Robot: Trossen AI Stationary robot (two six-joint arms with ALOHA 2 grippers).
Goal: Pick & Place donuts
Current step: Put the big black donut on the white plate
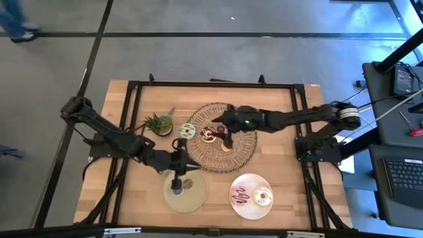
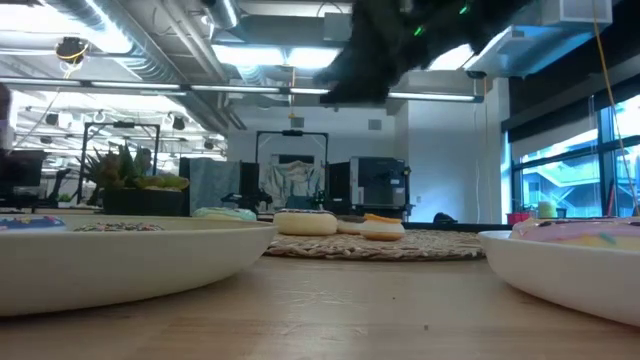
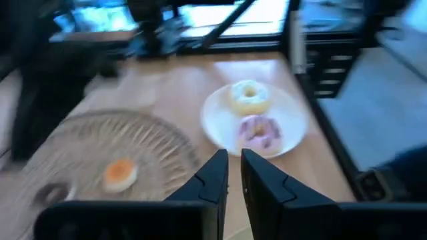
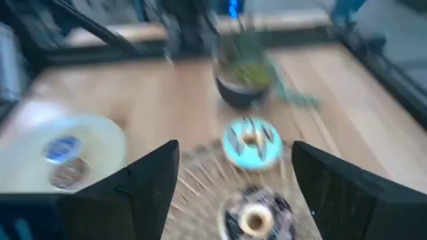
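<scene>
Four donuts lie flat on the round woven mat (image 1: 238, 155): a green one (image 1: 188, 131), a brown one, a small dark one and an orange one (image 1: 227, 147). A purple donut (image 1: 177, 187) and a tiny brown one (image 1: 188, 183) sit on the beige plate (image 1: 195, 199). A pink donut (image 1: 241, 195) and a white one (image 1: 263, 196) rest on the pale plate (image 1: 251, 211). My right gripper (image 4: 233, 183) hovers open above the mat, over the brown donut (image 4: 255, 217) and near the green one (image 4: 251, 141). My left gripper (image 3: 233, 177) is shut and empty, between the mat and the beige plate (image 1: 187, 161).
A small potted plant (image 1: 158, 123) stands at the mat's far-left side, close to the green donut. Black frame rails (image 1: 211, 84) run along the table's edges. Bare wood (image 1: 284, 158) lies right of the mat, up to the right arm's base.
</scene>
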